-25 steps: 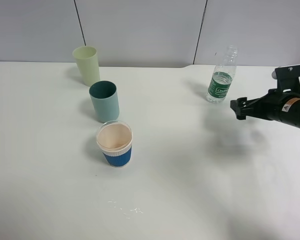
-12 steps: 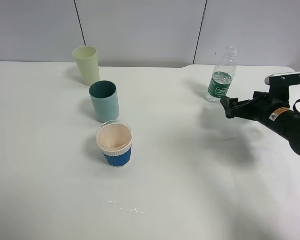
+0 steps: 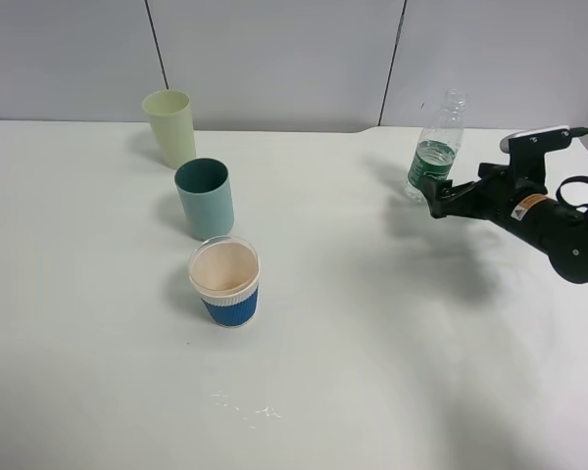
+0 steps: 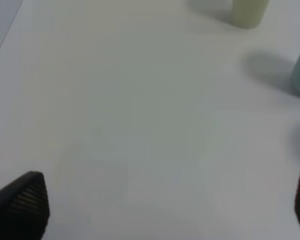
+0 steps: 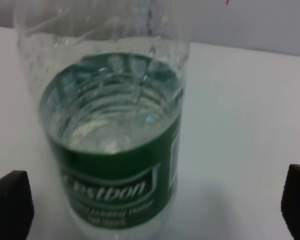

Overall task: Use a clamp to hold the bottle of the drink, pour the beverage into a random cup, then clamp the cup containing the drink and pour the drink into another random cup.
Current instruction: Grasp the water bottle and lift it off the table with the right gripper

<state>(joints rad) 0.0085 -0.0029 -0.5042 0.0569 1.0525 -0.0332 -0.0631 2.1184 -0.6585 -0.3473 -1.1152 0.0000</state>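
High camera overlooks table [image 3: 372, 392]; right wrist close, sharing bottle [image 5: 115, 165].

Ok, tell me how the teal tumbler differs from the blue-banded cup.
The teal tumbler is taller and narrower; the blue-banded cup is short and wide. The teal tumbler is plain, dark inside; the blue-banded cup has a ribbed blue band, white top, beige inside. Both stand upright, uncovered.

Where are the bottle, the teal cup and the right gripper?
bottle [image 3: 433, 159], exterior high view, green label.
teal cup [image 3: 206, 210], exterior high view, outer wall.
right gripper [image 3: 433, 199], exterior high view, between fingertips.
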